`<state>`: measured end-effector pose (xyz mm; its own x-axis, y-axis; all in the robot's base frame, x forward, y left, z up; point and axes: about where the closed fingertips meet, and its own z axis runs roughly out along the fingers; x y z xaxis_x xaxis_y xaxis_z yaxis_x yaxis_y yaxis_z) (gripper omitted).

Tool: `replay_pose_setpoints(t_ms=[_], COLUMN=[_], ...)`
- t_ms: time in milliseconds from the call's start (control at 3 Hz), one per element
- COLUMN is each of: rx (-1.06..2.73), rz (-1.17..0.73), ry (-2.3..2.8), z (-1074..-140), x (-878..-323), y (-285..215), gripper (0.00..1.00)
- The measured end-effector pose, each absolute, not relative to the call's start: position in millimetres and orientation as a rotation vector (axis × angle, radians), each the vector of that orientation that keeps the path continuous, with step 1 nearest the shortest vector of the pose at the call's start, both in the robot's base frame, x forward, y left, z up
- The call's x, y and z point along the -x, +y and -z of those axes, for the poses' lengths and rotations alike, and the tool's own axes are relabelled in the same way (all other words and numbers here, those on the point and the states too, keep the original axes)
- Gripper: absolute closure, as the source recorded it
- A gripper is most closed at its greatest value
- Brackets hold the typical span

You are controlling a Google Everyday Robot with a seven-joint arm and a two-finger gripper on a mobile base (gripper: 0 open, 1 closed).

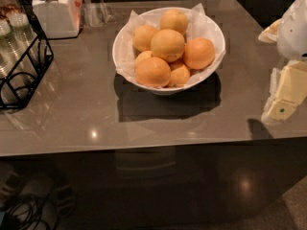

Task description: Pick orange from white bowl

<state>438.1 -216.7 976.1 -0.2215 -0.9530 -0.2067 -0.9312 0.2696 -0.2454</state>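
Grey tabletop point(72, 109) fills most of the view, and all items stand on it. Black wire rack point(29, 75) is at the left edge, with a white lidded jar point(55, 13) behind it at back left. Both are well apart from the work area. White bowl point(165, 89) sits at centre, upright and lined with crinkled paper point(199, 13) that rises above the rim. It holds a heap of about seven round fruits, most of them paler yellow-orange point(167, 44). Gripper point(282, 104) hangs at the right edge, over the tabletop's right side. It is clear of the bowl and touches nothing; it is fully open. Target is the orange point(199, 53), a deeper reddish tone. It rests on the right-hand side of the heap against the bowl's right rim, which is the side nearest the gripper. Key relation: the orange lies to the gripper's left and further back. It is round, so there is no long axis to align to. Judgement: the approach has not started. Neighbouring fruits touch the orange on its left, so the right and top sides look freest.
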Motion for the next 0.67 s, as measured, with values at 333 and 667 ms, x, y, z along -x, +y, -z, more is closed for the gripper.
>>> replay_pose_setpoints(t_ms=[333,667], rx=[1.727,1.774], rz=[0.098,0.037], ry=[2.215,2.164], z=[-979.4,-984.0], x=[-442.8,-475.8], y=[-212.6,-197.0], gripper=[0.00,0.00])
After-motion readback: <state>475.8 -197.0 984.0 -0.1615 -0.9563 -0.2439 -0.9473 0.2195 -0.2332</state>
